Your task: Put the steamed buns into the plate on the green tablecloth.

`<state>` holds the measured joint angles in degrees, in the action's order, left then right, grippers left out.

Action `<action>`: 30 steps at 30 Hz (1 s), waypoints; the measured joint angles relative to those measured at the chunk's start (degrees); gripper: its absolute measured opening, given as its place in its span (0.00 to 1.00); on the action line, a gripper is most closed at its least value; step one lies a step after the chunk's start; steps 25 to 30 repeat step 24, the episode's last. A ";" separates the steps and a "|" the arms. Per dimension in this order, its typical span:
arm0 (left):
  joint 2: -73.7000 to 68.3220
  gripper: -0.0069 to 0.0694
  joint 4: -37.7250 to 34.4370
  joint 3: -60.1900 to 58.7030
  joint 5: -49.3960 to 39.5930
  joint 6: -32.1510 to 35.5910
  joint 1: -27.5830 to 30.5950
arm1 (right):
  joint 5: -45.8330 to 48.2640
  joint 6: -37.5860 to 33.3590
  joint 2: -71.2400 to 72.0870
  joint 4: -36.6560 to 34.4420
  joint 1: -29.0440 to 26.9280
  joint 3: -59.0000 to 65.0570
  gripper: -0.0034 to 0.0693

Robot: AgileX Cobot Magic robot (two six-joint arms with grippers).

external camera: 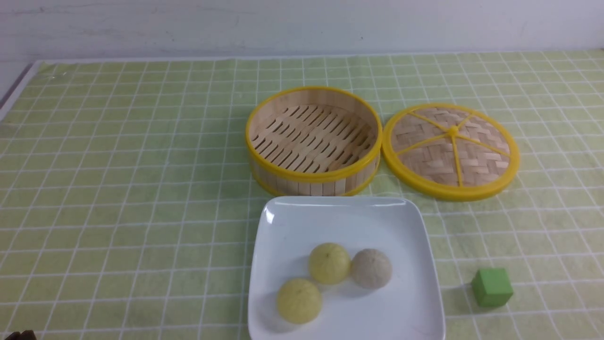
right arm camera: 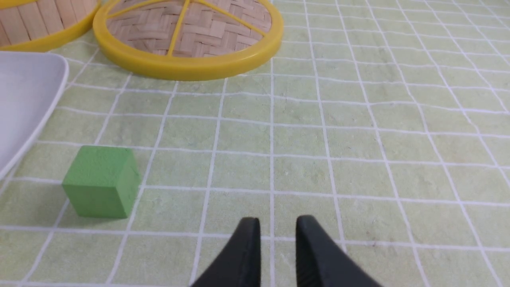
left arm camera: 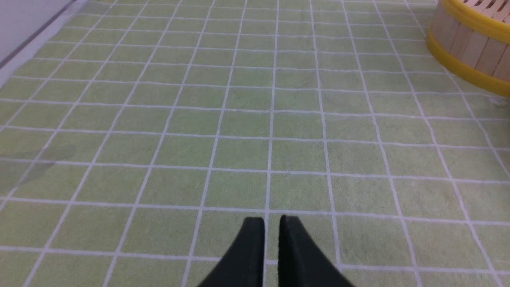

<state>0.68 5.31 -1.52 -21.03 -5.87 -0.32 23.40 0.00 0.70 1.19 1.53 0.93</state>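
Judging from how things lie, the task appears to be finished: all three buns, two pale yellow and one greyish, are set down in the white plate, which is placed on the green tablecloth along the worktop's near edge. The bamboo steamer, just beyond the plate, is seen to be empty, with its lid laid beside it, so nothing seems left to be moved. By the left wrist view, the left hand is shown with its fingers slightly parted and nothing held; by the right wrist view, the right hand is shown parted somewhat wider, also with nothing held. Neither pair of fingertips can be made out in the front view, while the buns are shown there alone. The green cube is caught by the front and right wrist views, but not by the left.
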 joint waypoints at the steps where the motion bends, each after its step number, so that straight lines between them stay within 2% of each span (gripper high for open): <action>1: 0.00 0.21 0.00 0.00 0.00 0.00 0.00 | 0.00 0.00 0.00 0.00 0.00 0.00 0.27; 30: 0.00 0.23 0.11 0.05 -0.06 0.00 0.00 | -0.07 0.00 0.00 0.00 0.00 0.00 0.31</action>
